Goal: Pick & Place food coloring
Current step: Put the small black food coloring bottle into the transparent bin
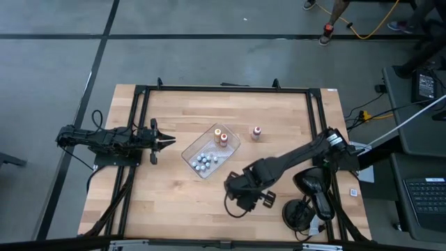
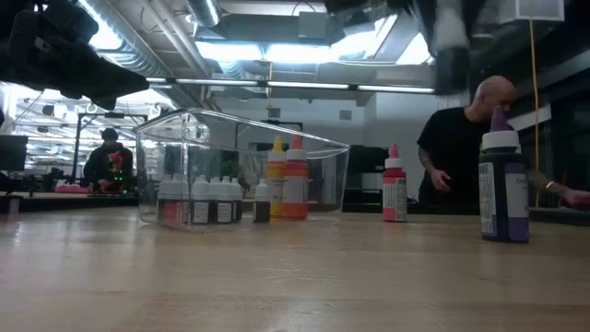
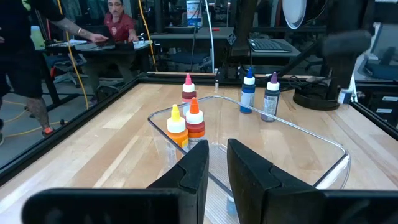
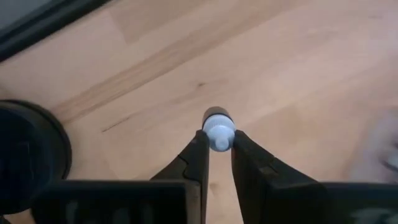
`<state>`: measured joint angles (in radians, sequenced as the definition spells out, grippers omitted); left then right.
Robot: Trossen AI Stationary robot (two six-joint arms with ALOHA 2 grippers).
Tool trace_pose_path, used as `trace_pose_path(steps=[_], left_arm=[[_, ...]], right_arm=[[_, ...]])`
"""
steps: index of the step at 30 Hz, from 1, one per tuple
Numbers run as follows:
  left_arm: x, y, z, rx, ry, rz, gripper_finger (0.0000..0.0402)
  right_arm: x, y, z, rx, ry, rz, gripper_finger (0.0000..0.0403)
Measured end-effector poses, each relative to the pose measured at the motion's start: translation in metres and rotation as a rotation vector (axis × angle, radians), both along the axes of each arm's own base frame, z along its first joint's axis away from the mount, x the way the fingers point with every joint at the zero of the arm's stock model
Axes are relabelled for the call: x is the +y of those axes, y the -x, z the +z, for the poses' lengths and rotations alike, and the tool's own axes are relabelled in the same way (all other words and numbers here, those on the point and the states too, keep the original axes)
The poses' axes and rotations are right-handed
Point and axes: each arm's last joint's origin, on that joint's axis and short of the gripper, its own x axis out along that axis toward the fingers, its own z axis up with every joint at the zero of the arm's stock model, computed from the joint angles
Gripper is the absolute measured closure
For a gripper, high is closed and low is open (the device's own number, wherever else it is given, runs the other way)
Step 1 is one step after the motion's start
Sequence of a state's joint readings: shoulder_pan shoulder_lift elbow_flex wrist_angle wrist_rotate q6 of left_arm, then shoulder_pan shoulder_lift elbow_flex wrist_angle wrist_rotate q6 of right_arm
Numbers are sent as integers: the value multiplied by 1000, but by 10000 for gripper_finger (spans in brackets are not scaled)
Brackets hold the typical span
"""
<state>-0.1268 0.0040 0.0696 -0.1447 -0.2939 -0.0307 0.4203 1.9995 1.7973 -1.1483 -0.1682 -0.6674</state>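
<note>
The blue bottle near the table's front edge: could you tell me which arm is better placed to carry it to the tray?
The right. Its gripper is shut on a small pale-capped bottle, but the blue bottle stands nearer this arm. The left gripper waits shut and empty beside the tray, away from that bottle.

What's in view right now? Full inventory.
Table: one, pale wood.
Clear tray: one, transparent, mid-table.
Small bottles: a cluster, pale caps, inside the tray; count unclear.
Yellow bottle, orange bottle: one each, standing in the tray.
Red bottle: one, on the table outside the tray.
Blue bottle, purple bottle: one each, beyond the tray.
Pale-capped bottle: one, gripped; neither of those two.
Person: black top, behind the table.
Left claw: shut, empty, facing the tray.
Right claw: shut on the pale-capped bottle.
</note>
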Motion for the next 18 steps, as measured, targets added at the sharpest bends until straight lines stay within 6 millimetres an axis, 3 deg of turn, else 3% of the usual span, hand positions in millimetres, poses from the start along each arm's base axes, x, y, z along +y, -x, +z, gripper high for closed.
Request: trace_pose_path(steps=[11, 18], left_arm=[[0, 0, 0, 0, 0, 0, 346], [0, 0, 0, 0, 0, 0, 348]], right_arm=[[-54, -26, 54, -136, 13, -279, 347], [-102, -41, 67, -186, -20, -478, 347]])
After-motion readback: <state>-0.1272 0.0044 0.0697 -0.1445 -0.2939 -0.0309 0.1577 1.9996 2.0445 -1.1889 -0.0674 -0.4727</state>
